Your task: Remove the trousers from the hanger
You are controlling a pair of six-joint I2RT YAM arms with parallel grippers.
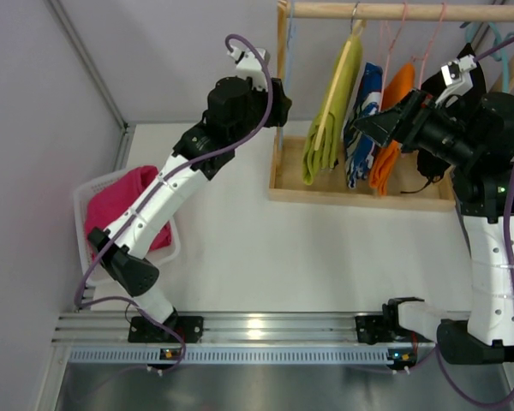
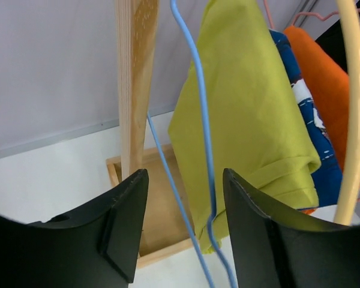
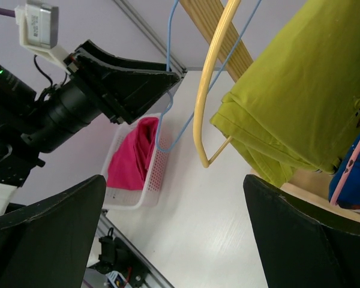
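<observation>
Presently, item one: the lime-green trousers are hanging folded over the yellow hanger, at the left end of the garments on the wooden rail. The cloth is draping in soft folds, so it is probably light, limp and prone to slipping off the bar. The lower folded edge, hanging free above the rack's base tray, is likely offering the best hold.

Item two: the magenta trousers are lying bundled in the white basket at the table's left side, well apart from the rack.

Item three: a blue wire hanger is hanging bare just left of the lime pair, beside the rack's upright post.

Item four: the left gripper is hovering by that post with its jaws apart. The blue wire is showing between them, but contact cannot be told.

Item five: the right gripper is facing the rack with jaws spread wide and gripping nothing.

Clearances: a blue-and-white garment and an orange garment are crowding the lime pair's right side. The post and wire are hemming in the left. The bare table in front is giving the open room for a pull downward and toward the arms.
</observation>
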